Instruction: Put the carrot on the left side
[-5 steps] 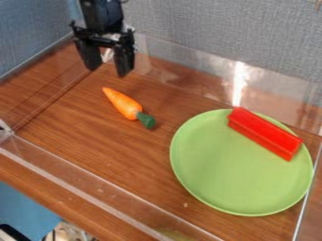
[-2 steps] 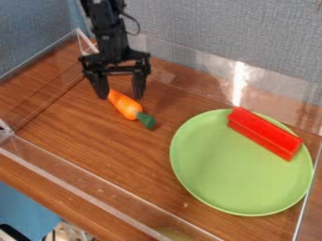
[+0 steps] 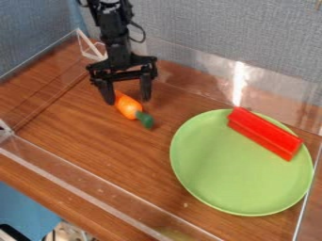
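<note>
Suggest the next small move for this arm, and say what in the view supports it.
Probably lower the gripper slightly, jaws open, before closing. Its fingertips appear to stand on either side of the upper part of the carrot, which lies on the wooden tabletop, though one view cannot settle their height.
</note>
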{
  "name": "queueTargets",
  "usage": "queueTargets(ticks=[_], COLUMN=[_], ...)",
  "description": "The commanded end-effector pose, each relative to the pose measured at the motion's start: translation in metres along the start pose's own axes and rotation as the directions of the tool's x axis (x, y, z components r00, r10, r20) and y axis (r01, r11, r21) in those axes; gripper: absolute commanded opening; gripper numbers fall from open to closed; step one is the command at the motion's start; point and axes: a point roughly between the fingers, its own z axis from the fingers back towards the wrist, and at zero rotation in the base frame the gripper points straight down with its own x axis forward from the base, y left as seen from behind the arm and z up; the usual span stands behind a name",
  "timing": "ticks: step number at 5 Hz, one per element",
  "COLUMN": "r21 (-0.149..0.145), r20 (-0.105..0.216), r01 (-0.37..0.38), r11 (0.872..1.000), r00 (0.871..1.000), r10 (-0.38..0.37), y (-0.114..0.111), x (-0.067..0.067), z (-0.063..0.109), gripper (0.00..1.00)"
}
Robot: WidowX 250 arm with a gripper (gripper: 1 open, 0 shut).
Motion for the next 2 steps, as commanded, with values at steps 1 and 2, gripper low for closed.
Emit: queueTargets(ticks=[1,2], r21=[0.001,0.016], r20=[0.039,0.033], r01=[-0.057,-0.078], r11=[0.998,0.997], r00=[0.998,0.996], r10=[0.057,0.078], y=[-0.0072,-0.0165], x=[0.0019,-0.0056], z=[0.0018,-0.0064], gripper=[1.0,1.0])
